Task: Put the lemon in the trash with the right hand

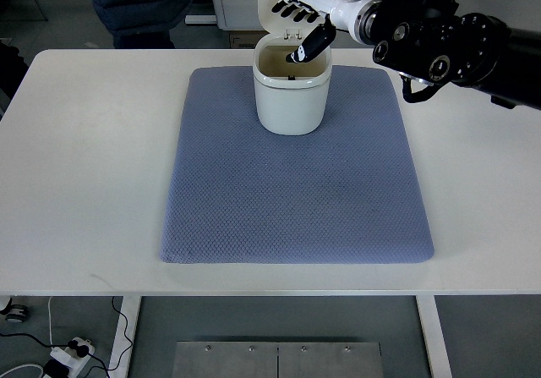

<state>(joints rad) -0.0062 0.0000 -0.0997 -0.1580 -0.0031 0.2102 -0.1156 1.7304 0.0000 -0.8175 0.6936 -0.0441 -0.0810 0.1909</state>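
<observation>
The right arm enters from the right edge at the far side of the scene, its bulky black forearm angling left toward a white wrist section. The right hand (306, 19) is extended leftward with its fingers (292, 6) spread and loosely fanned (black tips on white segments), holding nothing. The thumb (311, 42) points down and to the left, apart from the other fingers. The left arm does not show anywhere in the view.

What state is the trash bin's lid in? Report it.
Open. The trash bin stands upright on the blue mat, its lid tipped back behind the rim, the dark inside showing. The right hand hovers over it.
</observation>
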